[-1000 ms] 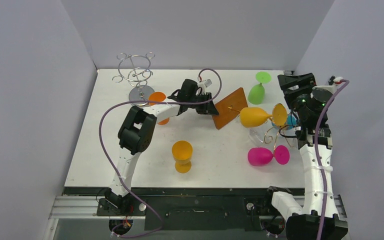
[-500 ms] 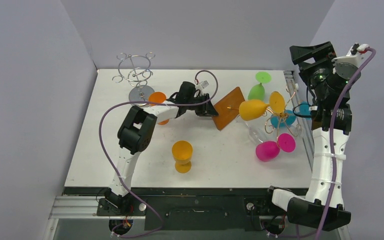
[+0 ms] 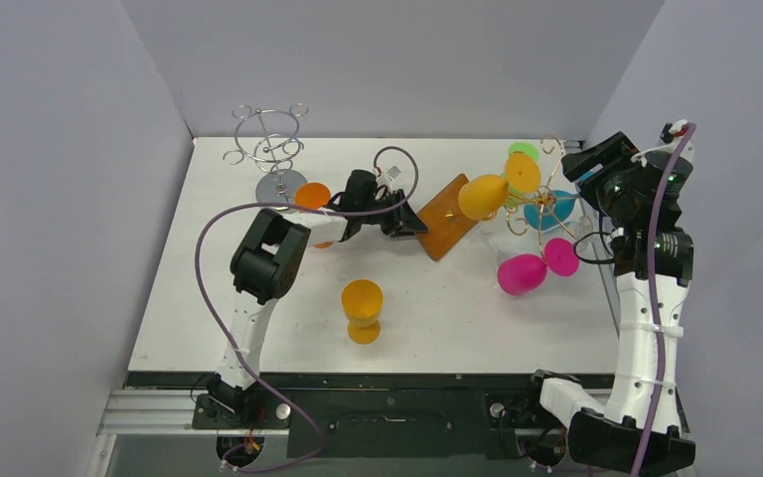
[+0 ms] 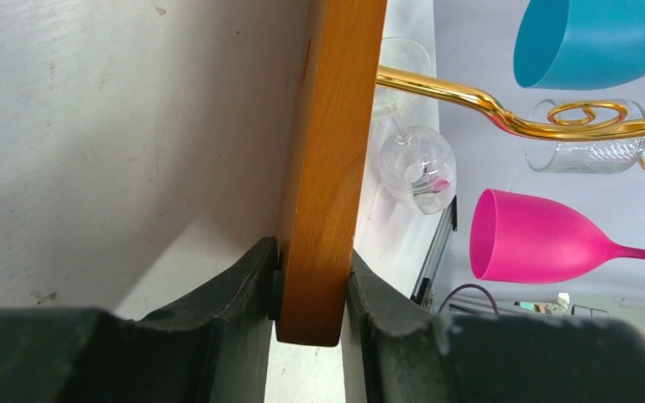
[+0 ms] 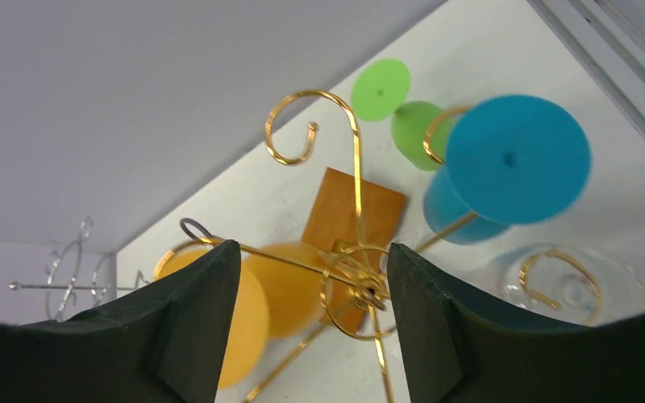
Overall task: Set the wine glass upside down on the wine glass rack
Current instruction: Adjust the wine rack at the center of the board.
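between left jaws, rack base [image 4: 329, 168]

Bare surface [image 3: 457, 328] lies open at 4 to 5 o'clock from centre. An orange glass [image 3: 362, 310] stands at 6 and the silver rack [image 3: 276, 149] at 11. The tilted gold rack [image 3: 447, 219] and pink glass [image 3: 520, 274] crowd 1 to 3.

Wire rack [image 3: 270, 149] back left, lone glass [image 3: 362, 303] front centre, hook rack [image 3: 449, 217] with glasses [image 3: 522, 273] right.
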Robot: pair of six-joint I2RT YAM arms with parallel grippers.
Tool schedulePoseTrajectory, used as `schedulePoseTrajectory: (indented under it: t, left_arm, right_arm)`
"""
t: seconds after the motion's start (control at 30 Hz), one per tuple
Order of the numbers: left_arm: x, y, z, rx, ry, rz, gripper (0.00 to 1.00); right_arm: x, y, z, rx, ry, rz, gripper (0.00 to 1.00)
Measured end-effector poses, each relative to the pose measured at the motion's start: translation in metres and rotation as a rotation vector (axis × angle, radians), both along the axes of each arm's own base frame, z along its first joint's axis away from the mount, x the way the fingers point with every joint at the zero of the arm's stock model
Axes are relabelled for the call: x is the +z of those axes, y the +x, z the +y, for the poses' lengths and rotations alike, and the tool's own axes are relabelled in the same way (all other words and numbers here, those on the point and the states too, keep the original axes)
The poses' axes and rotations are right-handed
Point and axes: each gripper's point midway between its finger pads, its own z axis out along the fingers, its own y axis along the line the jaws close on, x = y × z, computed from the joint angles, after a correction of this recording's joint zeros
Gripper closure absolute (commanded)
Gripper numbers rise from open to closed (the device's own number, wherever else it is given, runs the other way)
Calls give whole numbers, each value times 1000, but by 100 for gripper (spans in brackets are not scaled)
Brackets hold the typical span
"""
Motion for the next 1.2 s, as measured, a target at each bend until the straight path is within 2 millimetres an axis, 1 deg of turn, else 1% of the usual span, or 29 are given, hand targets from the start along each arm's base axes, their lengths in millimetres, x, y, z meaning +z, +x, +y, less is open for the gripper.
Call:
schedulePoseTrajectory:
  t: [0.07,0.1,0.17,0.23,0.3,0.37,0.5,0.53,0.57,0.63,0.77,0.83,0.93,1.03,1.13,1.2]
  left_arm:
    - [-2,0,2,6,-7,16,100]
    - [-2,0,3,9,-10,21,100]
    - [-3,0,3,10,-13,29,100]
    - [-3,1,4,9,-18,32,100]
    - [-3,1,3,7,-23,36,100]
    - [-3,1,3,7,-26,38,100]
    - [-4,1,4,5,-30,43,100]
    - [-3,1,3,4,-32,41,100]
    - [-3,1,4,2,-32,41,100]
    - [-3,0,4,-2,-34,42,100]
    - [-3,-2,3,-13,-37,38,100]
    - [-3,-2,3,-18,-37,33,100]
    - [-3,-2,3,-22,-37,28,100]
    - [-6,-1,4,-16,-33,37,100]
    - [-9,0,6,-6,-31,55,100]
    - [-10,-1,7,-4,-29,68,100]
  right_arm:
    - [-15,-11,0,4,-15,39,48]
    - [-20,-16,0,9,-22,53,52]
    - [-23,-22,3,30,-37,67,60]
    - [-24,-23,5,53,-54,68,63]
    - [-29,-21,8,78,-69,84,68]
    - [-36,-16,13,112,-84,113,69]
    - [-58,1,39,217,-141,186,65]
    - [-60,4,42,231,-158,191,65]
    - [-63,5,45,242,-169,200,64]
    - [-70,2,48,259,-187,228,63]
    - [-70,-4,44,255,-229,233,61]
    - [-67,-6,42,251,-248,225,57]
    - [-59,-11,35,228,-276,201,54]
    - [-46,-17,18,164,-292,167,51]
    - [-35,-20,9,124,-296,121,51]
    - [-33,-23,6,115,-294,97,52]
